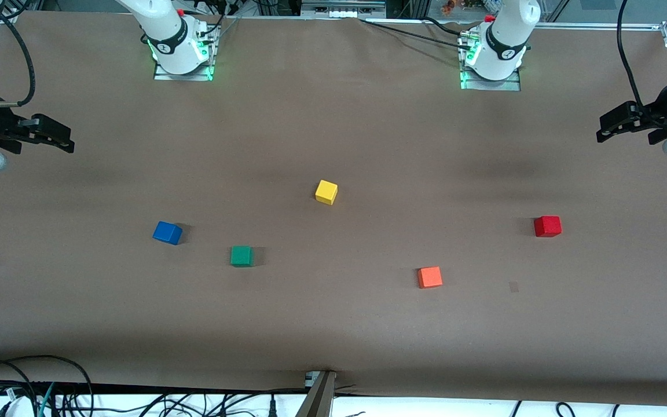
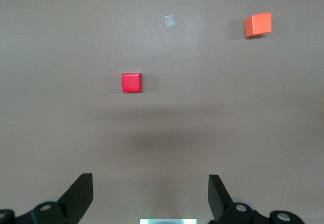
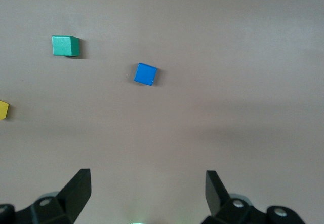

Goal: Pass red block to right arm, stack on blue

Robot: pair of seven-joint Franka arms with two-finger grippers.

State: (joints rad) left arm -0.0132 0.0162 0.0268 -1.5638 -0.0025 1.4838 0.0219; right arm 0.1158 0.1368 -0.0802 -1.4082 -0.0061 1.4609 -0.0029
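Note:
The red block point(image 1: 547, 226) point(image 2: 131, 82) rests on the brown table toward the left arm's end. Toward the right arm's end lies the blue block point(image 1: 167, 233) point(image 3: 146, 74). My left gripper point(image 1: 607, 128) point(image 2: 150, 183) hovers open over the table's edge at its own end, apart from the red block, with nothing between its fingers. My right gripper point(image 1: 66, 139) point(image 3: 148, 181) hovers open and empty over the table's edge at its end, well away from the blue block.
A green cube point(image 1: 241, 255) point(image 3: 65, 45) sits beside the blue block, slightly nearer the front camera. A yellow cube point(image 1: 326, 191) lies mid-table. An orange cube point(image 1: 429, 277) point(image 2: 258, 24) lies nearer the front camera than the red block. A small tape patch point(image 1: 513, 286) marks the cloth.

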